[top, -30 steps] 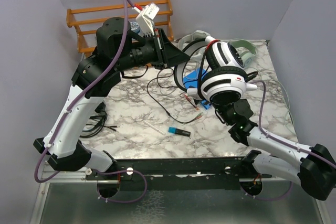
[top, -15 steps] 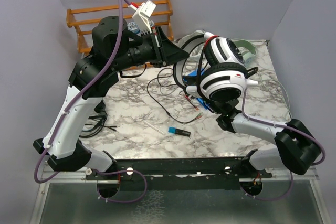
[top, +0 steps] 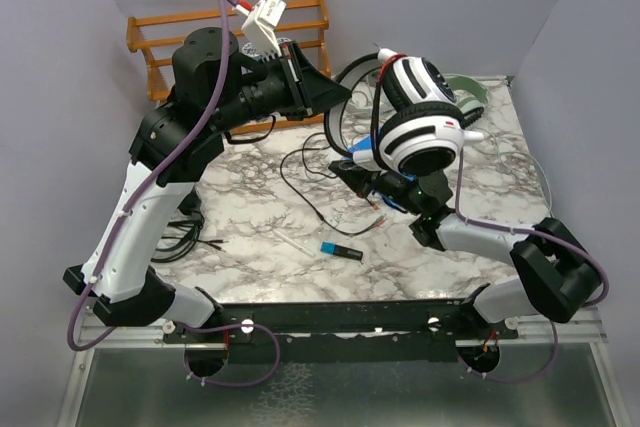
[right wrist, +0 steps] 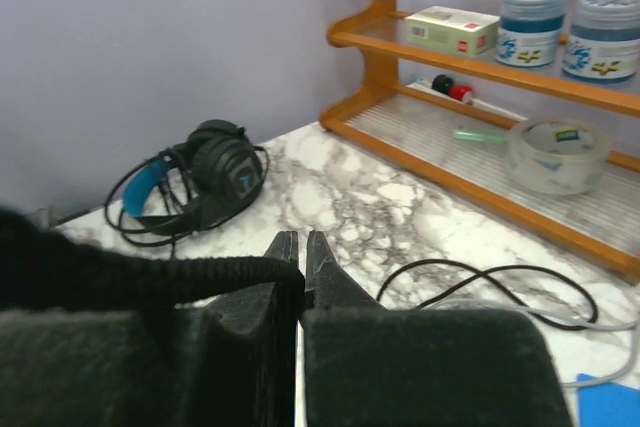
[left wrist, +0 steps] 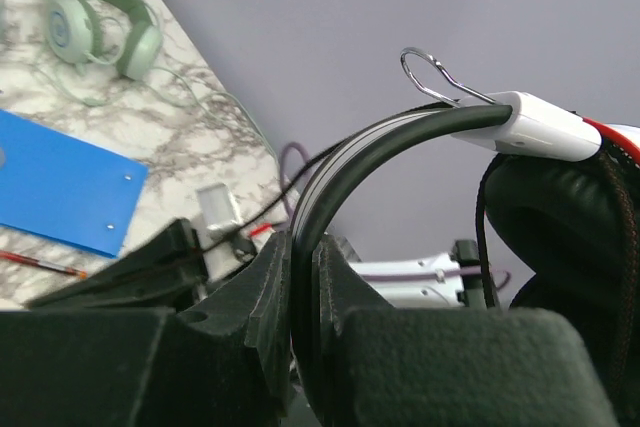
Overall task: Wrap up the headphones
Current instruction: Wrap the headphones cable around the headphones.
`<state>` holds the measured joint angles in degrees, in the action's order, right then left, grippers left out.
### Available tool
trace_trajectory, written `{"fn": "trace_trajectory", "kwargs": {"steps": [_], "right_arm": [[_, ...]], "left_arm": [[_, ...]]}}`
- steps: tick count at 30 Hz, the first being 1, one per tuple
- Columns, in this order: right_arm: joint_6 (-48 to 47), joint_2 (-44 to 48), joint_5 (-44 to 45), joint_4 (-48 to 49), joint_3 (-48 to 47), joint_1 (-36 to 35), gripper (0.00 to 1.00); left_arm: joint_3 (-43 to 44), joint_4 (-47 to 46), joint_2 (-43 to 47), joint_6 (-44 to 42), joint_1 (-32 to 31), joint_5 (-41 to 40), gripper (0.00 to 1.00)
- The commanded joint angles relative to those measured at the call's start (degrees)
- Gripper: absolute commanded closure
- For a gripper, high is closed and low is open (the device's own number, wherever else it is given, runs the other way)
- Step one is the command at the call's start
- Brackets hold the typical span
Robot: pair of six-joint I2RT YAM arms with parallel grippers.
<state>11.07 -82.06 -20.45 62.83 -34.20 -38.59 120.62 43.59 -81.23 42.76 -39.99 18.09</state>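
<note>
The white-and-black headphones point(top: 420, 129) hang above the table, ear cups to the right. My left gripper point(top: 336, 97) is shut on their black headband point(left wrist: 345, 172), which runs up between the jaws of that gripper point(left wrist: 302, 247) to the white ear-cup arm point(left wrist: 545, 125). Below the cups my right gripper point(top: 347, 169) is shut on their braided black cable point(right wrist: 150, 275), which enters from the left and ends between the jaws of the gripper point(right wrist: 302, 247). More thin cable point(top: 300, 179) loops over the marble below.
An all-black pair of headphones with blue trim point(right wrist: 200, 182) lies at the table's left. A pale green pair point(left wrist: 100, 27) lies at the back right. A blue plate point(left wrist: 60, 192), a wooden rack point(top: 150, 42) with jars and a small black-and-blue stick point(top: 340, 250) are also here.
My right gripper swung in to the left under the ear cups and closed on the braided cable. The left arm raised the headphones slightly up and back.
</note>
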Motion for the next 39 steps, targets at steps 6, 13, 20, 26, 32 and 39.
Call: {"fn": "trace_trajectory", "kwargs": {"steps": [6, 13, 20, 26, 32, 39], "right_arm": [[3.9, 17.7, -4.4, -11.0, 9.9, -7.7, 0.99], [4.9, 23.4, -4.5, -27.4, 8.0, -15.2, 0.99], [4.1, 31.0, -1.7, -36.5, 7.4, -18.0, 0.99], [0.4, 33.9, -0.1, -52.3, -0.1, -18.0, 0.99], [-4.3, 28.6, 3.3, -70.5, -15.3, -18.0, 0.99], [-11.9, 25.4, 13.9, -83.1, -30.8, -18.0, 0.99]], "left_arm": [[1.7, -3.1, -4.8, -0.2, 12.8, -6.3, 1.0], [0.0, -6.8, -9.7, 2.6, 19.7, -7.7, 1.0], [-6.5, -7.6, -8.8, -3.4, 23.4, -19.9, 1.0], [-11.6, -7.6, -5.9, -8.9, 23.9, -28.6, 1.0], [-21.5, -9.2, -1.7, -16.3, 23.7, -33.3, 1.0], [-34.3, -12.1, 5.4, -30.0, 20.6, -50.0, 1.0]]}}
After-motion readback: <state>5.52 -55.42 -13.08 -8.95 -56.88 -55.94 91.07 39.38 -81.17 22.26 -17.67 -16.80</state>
